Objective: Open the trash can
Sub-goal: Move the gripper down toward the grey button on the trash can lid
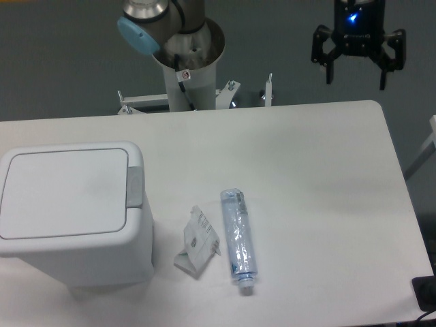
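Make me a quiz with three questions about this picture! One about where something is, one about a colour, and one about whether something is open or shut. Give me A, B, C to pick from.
1. Where does the plastic bottle lie?
A. On top of the trash can
B. On the table, right of the crumpled paper
C. In the gripper

2. What colour is the trash can?
A. White
B. Red
C. Black

3. How is the trash can's lid?
A. Wide open
B. Missing
C. Shut

Answers:
1 B: the bottle rests on the table beside the crumpled paper.
2 A: its body and lid are white.
3 C: the lid lies flat, and the open gripper hangs far away.
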